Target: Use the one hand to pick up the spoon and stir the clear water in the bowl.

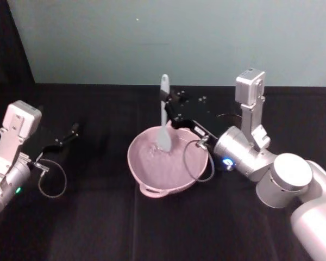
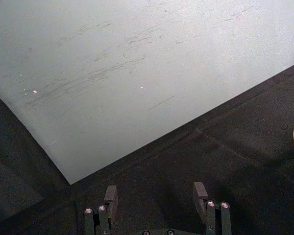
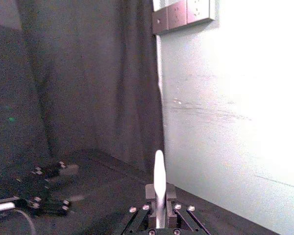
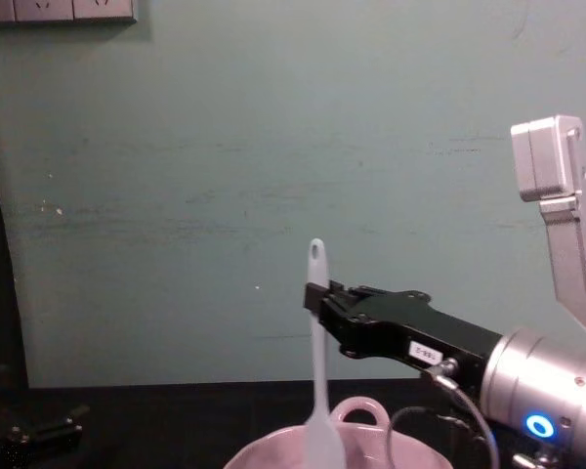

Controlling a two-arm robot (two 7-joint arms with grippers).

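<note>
Spoon (image 1: 163, 117) upright inside bowl (image 1: 133, 164) rim

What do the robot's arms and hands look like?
Both arms are smooth silver-grey tubes with round joints. The right gripper is black and two-fingered, with a small white label and a thin grey cable looping beside it. Its silver wrist has a glowing blue light. The left gripper is black too, with its own cable loop and a tiny green light.
</note>
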